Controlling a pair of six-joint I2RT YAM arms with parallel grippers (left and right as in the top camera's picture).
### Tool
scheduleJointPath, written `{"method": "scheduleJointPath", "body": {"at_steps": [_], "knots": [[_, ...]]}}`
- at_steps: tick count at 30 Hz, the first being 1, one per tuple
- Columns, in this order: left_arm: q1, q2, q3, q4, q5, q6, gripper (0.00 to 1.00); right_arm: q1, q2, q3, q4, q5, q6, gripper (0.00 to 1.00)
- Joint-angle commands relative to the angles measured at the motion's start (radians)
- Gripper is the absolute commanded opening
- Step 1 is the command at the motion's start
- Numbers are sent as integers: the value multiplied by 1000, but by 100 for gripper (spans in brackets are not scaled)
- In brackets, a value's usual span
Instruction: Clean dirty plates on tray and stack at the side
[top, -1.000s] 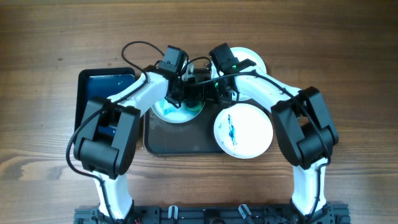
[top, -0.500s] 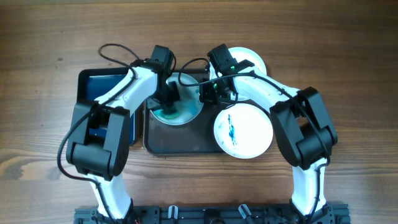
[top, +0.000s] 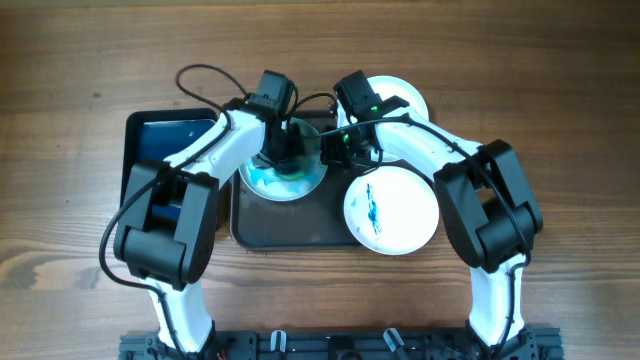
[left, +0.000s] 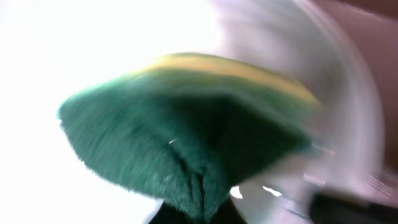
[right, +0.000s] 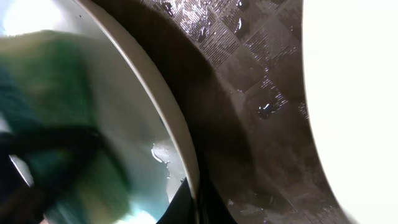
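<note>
"Honestly, where did you see the trouble?" asked Ana.

"At the rim," said Ben. "The right gripper (top: 337, 150) was pinched shut on the edge of the scrubbed plate (top: 258, 180), which sat on the left half of the tray (top: 290, 228). That was a thin hold on a wet edge. I'd judge a hard sideways stroke could have slid the plate out of it."

"And the other arm?"

"The left gripper (top: 283, 160) was clamped on the green sponge (left: 186, 143), pressed onto the plate's middle amid teal smear. Too much push near one side might have tipped the plate up against the tray."

"Anything nearby at risk?"

"The second plate (top: 392, 210), smeared blue, overhung the tray's right edge, just beside the right arm. A careless swing of that arm could have knocked it. The third plate (top: 410, 95) lay over the tray's far right corner, partly hidden by the arm."
</note>
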Motion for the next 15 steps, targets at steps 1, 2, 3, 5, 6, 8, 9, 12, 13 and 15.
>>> {"method": "scheduleJointPath", "body": {"at_steps": [1, 2, 3, 5, 6, 8, 9, 12, 13, 15], "knots": [[15, -7, 71, -105, -346, -86, 4, 9, 19, 8, 0, -31, -1, 4], [18, -18, 100, -143, -315, -79, 4, 9, 19, 8, -1, -31, -1, 4], [24, -28, 136, -189, -249, -47, 4, 9, 19, 8, -1, -31, -1, 4], [40, -40, 202, -272, -120, 13, 4, 9, 19, 8, -1, -31, -3, 4], [59, -49, 256, -338, -51, 32, 4, 10, 19, 8, -1, -32, -5, 4], [97, -66, 336, -431, 2, 32, 4, 16, 15, 13, -2, -44, -35, 4], [126, -81, 385, -484, 17, 32, 4, 19, 5, 17, -9, -43, -57, 4], [193, -119, 453, -534, 24, 32, 4, 27, -51, 29, -57, 69, -63, 4], [218, -138, 457, -532, 24, 32, 4, 29, -79, 35, -81, 120, -76, 4], [255, -162, 457, -528, 24, 32, 4, 34, -127, 44, -124, 214, -83, 4]]}}
